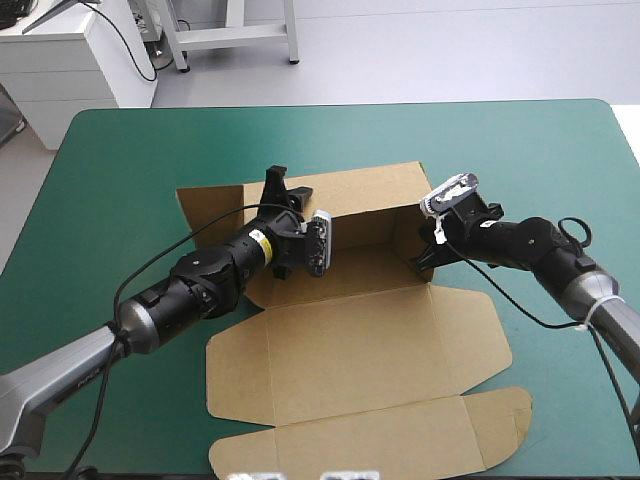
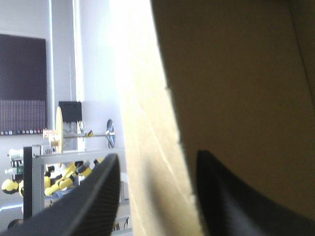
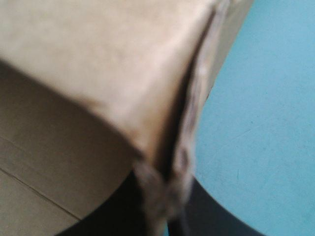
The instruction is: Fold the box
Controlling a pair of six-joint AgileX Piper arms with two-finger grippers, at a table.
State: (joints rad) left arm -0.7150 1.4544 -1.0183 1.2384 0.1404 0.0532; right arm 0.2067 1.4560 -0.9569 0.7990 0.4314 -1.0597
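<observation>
The brown box (image 1: pixel 350 340) lies mid-table with its back wall (image 1: pixel 360 200) raised and its broad panels flat toward the near edge. My left gripper (image 1: pixel 278 185) reaches over the back wall's left part. In the left wrist view the board's wall (image 2: pixel 236 88) stands between the fingers of this gripper (image 2: pixel 157 162), which is open. My right gripper (image 1: pixel 425 258) is at the box's right end. In the right wrist view it (image 3: pixel 165 206) is shut on the upright corner of the box (image 3: pixel 108 64), where two layers of board meet.
The teal-green cover (image 1: pixel 130 170) shows all around the box, with wide room at the left and far side. The flat front flap (image 1: pixel 370 440) reaches close to the near edge. Beside the right gripper lies bare cover (image 3: pixel 266 123).
</observation>
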